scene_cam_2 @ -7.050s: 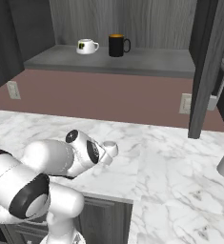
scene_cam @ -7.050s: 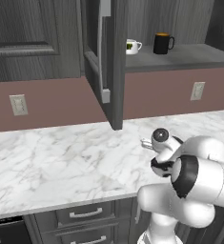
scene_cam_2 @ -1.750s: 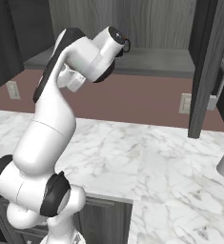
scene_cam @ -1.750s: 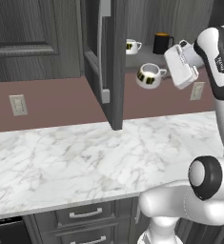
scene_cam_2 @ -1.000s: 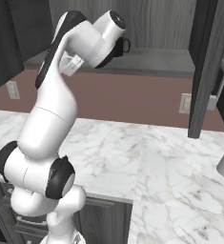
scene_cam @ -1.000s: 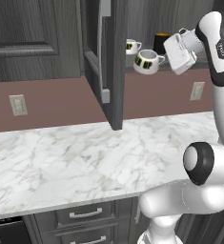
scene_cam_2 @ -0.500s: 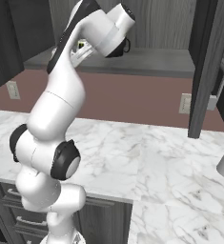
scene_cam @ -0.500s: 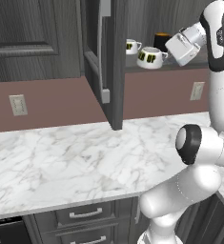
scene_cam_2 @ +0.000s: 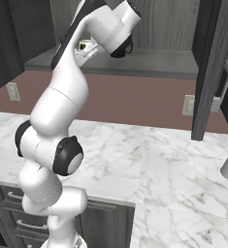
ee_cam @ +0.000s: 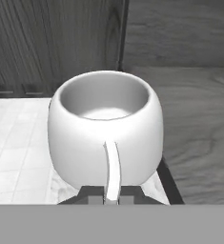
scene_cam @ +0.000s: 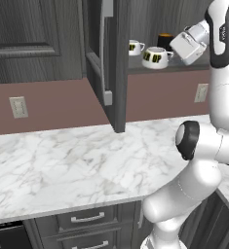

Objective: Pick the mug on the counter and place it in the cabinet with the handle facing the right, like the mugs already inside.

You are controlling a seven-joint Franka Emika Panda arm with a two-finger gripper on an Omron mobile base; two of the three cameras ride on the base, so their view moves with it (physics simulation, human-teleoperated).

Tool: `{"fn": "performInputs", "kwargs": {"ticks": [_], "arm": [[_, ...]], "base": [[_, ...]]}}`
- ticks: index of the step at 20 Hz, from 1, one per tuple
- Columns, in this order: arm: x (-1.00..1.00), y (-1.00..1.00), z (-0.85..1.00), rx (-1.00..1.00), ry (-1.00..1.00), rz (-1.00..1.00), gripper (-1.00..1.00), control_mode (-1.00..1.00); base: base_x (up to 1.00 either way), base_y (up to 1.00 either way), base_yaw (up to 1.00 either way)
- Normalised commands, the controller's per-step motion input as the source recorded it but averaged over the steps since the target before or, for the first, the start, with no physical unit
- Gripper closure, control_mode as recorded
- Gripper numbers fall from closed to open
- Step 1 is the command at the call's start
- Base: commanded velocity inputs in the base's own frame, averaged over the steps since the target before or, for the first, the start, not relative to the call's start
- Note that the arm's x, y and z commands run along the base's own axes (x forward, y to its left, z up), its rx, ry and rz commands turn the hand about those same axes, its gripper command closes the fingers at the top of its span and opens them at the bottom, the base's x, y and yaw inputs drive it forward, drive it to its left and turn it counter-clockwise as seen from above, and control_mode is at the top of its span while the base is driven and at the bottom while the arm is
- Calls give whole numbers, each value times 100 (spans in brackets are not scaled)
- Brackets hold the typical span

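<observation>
Mug (scene_cam: 155, 57) placement is proceeding: the gripper (ee_cam: 111, 199) is pinching its loop handle while the mug is hanging at the front edge of the cabinet (scene_cam: 117, 63) shelf, just beside the two mugs (scene_cam: 134, 47) inside. Judged from here, lowering should be level, handle kept rightward, before release. The counter (scene_cam: 62, 165) is lying bare below, against a brown backsplash with wall outlets.
</observation>
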Motion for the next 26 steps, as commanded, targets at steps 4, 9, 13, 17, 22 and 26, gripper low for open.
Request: {"fn": "performInputs", "kwargs": {"ticks": [4,9,13,17,22,26], "arm": [[28,0,-8,0,4,-1,100,-100],[37,0,-5,0,6,-2,100,-100],[33,0,0,0,1,-1,100,-100],[30,0,0,0,0,0,100,-100],[30,0,0,0,0,0,100,-100],[27,0,-3,0,0,0,100,-100]], "base": [[0,0,0],[0,0,0],[0,0,0],[0,0,0],[0,0,0],[0,0,0]]}}
